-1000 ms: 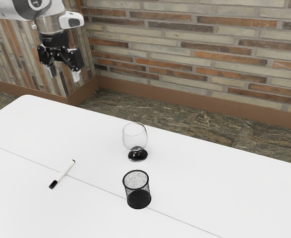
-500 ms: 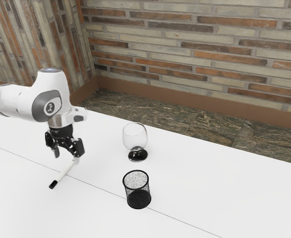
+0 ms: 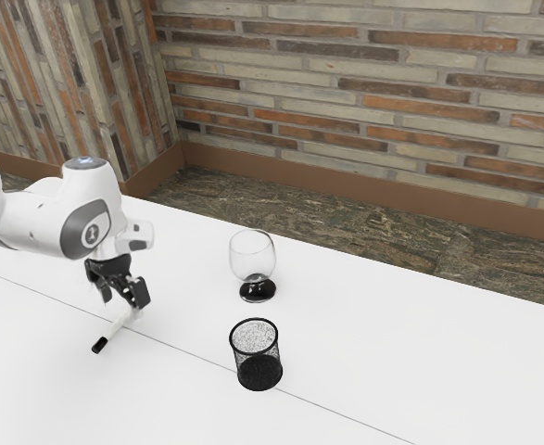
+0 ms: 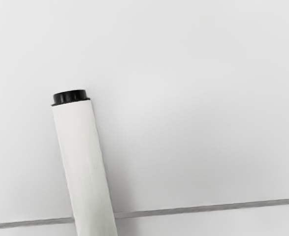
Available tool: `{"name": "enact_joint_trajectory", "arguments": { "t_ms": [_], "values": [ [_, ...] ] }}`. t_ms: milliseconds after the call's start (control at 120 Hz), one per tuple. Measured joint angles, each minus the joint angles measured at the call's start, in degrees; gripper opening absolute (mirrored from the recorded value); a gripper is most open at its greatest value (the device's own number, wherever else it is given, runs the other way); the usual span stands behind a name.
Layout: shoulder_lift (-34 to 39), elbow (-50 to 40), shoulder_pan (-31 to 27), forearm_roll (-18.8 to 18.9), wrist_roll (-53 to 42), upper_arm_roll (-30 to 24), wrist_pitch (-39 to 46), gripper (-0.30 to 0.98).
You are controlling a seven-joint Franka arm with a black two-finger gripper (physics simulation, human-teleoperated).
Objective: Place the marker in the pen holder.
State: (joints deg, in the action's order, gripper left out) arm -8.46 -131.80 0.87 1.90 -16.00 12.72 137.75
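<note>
"What was behind everything in the exterior view?"

"A brick wall [image 3: 373, 93] in cream, grey and orange, with a brown skirting board [image 3: 346, 181] and a dark, veined floor [image 3: 373, 218], all well beyond the marker [image 3: 114, 326]. The marker itself lay on a white bench [image 3: 438, 371], across a thin seam [image 3: 346, 417], its black cap [image 3: 98, 345] toward the camera."

"And the arm [image 3: 40, 222]?"

"It came in from the exterior view's left and bent down over the marker. Its black gripper [image 3: 120, 306] was low, right at the marker's far end, partly hiding that end."

"Had the jaws closed on it?"

"No, they stood wide, one apart from the other, with nothing pinched between them. Whether either one touched the marker, I couldn't tell."

"What else was on the bench?"

"The pen holder [image 3: 259, 373], black mesh and upright, stood well apart from the marker, toward the exterior view's right. A clear glass [image 3: 257, 291] with a dark base stood to that side too, but farther from the camera than the marker."

"Now the wrist view?"

"The marker again, up close: a white barrel with a short black end piece [image 4: 70, 97]. The bench's grey seam passed on both sides of the barrel, and a soft shadow [image 4: 123, 189] lay just beside it."
</note>
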Motion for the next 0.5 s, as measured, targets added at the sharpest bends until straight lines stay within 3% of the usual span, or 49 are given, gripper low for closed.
{"name": "enact_joint_trajectory", "arguments": {
  "t_ms": [258,500],
  "values": [
    [-6.7,5.8,-0.1,-3.3,-2.8,1.3,-3.7,0.68],
    [-8.2,6.8,-0.2,-3.8,-4.5,1.5,-4.4,0.52]
  ]
}}
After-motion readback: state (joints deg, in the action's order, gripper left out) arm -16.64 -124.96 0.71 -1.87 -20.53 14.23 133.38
